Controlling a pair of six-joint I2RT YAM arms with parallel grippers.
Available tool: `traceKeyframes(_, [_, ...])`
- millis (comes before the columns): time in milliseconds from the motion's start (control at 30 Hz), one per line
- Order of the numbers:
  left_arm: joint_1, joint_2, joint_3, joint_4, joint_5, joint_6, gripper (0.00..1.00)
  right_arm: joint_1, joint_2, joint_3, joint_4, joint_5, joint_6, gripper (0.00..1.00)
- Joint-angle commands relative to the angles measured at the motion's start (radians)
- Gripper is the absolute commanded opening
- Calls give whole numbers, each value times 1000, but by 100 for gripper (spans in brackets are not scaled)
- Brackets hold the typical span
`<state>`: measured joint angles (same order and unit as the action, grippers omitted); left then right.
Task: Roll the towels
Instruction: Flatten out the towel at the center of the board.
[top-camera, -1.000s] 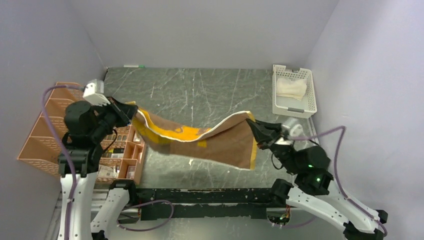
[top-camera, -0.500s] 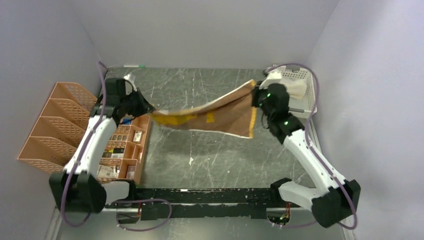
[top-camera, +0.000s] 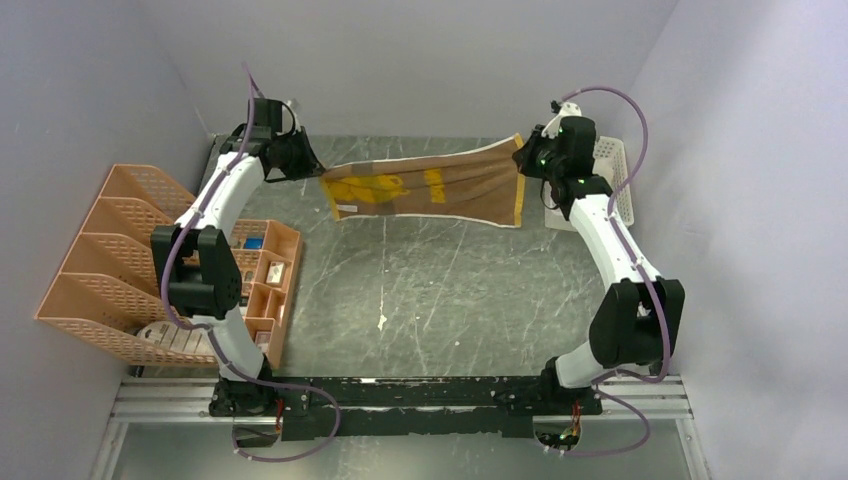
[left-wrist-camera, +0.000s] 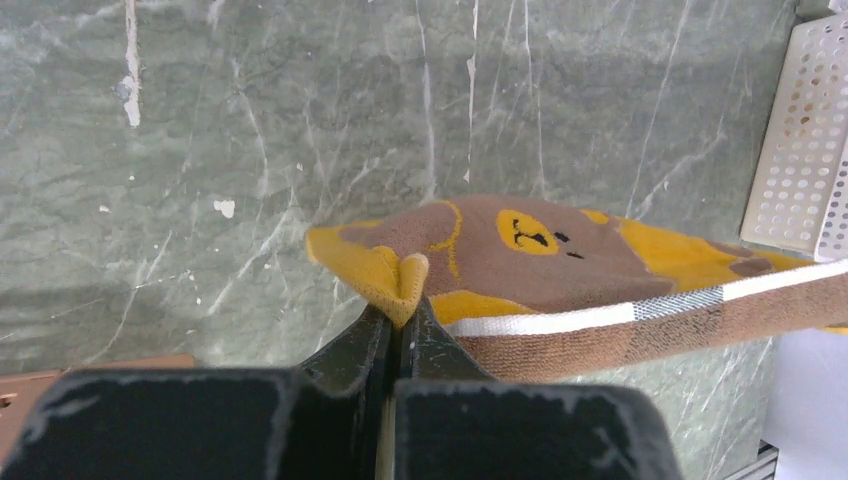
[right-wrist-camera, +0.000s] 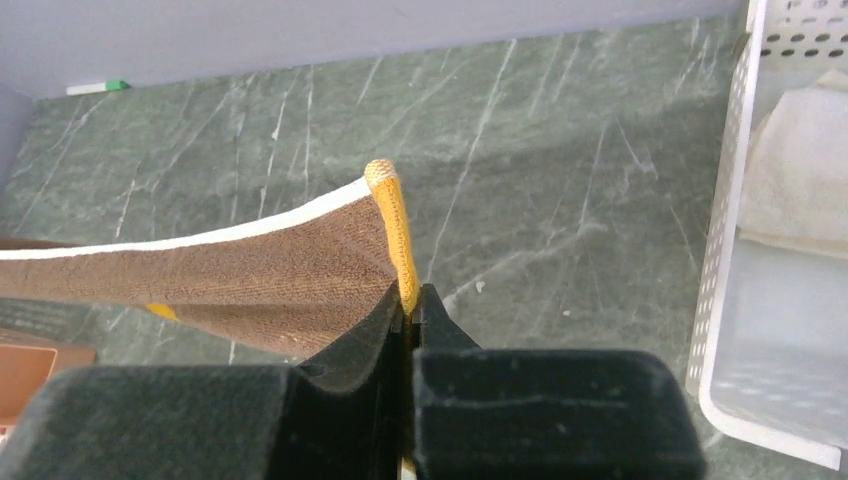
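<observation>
The brown towel (top-camera: 440, 185) with mustard-yellow patches hangs stretched between both grippers above the far part of the table. My left gripper (top-camera: 318, 172) is shut on its left corner, seen as a yellow fold (left-wrist-camera: 400, 285) between the jaws. My right gripper (top-camera: 519, 157) is shut on its right corner, a yellow edge (right-wrist-camera: 398, 245) pinched between the jaws. The cream-white towel (right-wrist-camera: 800, 170) lies in the white basket (top-camera: 610, 160) at the far right, mostly hidden behind the right arm in the top view.
An orange mesh file rack (top-camera: 100, 260) and an orange tray of small items (top-camera: 262, 285) stand at the left. The green marbled table (top-camera: 430, 290) lies below the towel. Grey walls close in at the back and both sides.
Both arms have stretched out toward the far wall, carrying the brown towel from the middle of the table to the back. The towel is pulled tauter and flatter between the grippers.
</observation>
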<state>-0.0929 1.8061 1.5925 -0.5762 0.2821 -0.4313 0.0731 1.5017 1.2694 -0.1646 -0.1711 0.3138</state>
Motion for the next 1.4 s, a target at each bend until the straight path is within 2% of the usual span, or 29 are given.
traceKeyframes(0, [10,-30,59,-41,-69,27,7,-20,-30,64,0,26,-53,0])
traceKeyframes(133, [0,-102,34,-76,-72,25,7,-21,-94,44,-30,37,-65,0])
traceKeyframes(333, [-98,-287,-102,-102,-182,-5,7,-19,-227,-29,-68,44,-49,0])
traceKeyframes(433, [-102,-332,-138,-106,-196,-17,7,-20,-248,-29,-90,60,-49,0])
traceKeyframes(567, [-101,-277,-73,-139,-233,11,7,-19,-204,-19,-73,48,-26,0])
traceKeyframes(633, [-97,-209,-26,-135,-247,32,7,-21,-132,-11,-51,40,-11,0])
traceKeyframes(700, [-72,-107,41,-126,-243,53,14,-24,-49,2,0,47,2,0])
traceKeyframes(733, [-53,-35,91,-128,-226,65,28,-31,1,16,23,49,4,17])
traceKeyframes(767, [-34,43,169,-141,-211,69,44,-42,53,42,39,44,9,42])
traceKeyframes(800, [-19,125,262,-165,-212,106,70,-56,106,77,45,34,16,66])
traceKeyframes(833, [-10,205,363,-199,-225,123,96,-69,149,131,39,23,22,84])
traceKeyframes(867, [-5,268,471,-235,-237,142,100,-77,183,169,24,12,20,94])
traceKeyframes(900, [-2,321,562,-271,-251,157,100,-80,196,195,14,9,14,99])
traceKeyframes(967, [3,370,687,-312,-252,170,99,-81,175,187,37,7,7,100])
traceKeyframes(1000, [2,365,697,-312,-246,173,100,-81,150,161,65,1,7,100])
traceKeyframes(1067, [4,314,619,-264,-225,177,100,-80,97,98,107,-10,-3,100])
traceKeyframes(1167, [4,238,399,-159,-182,190,100,-73,66,9,152,-65,-13,100])
traceKeyframes(1267, [3,244,312,-147,-143,237,100,-48,99,-34,137,-121,-52,95])
traceKeyframes(1367, [5,252,260,-116,-135,281,97,-29,132,-103,145,-106,-78,93])
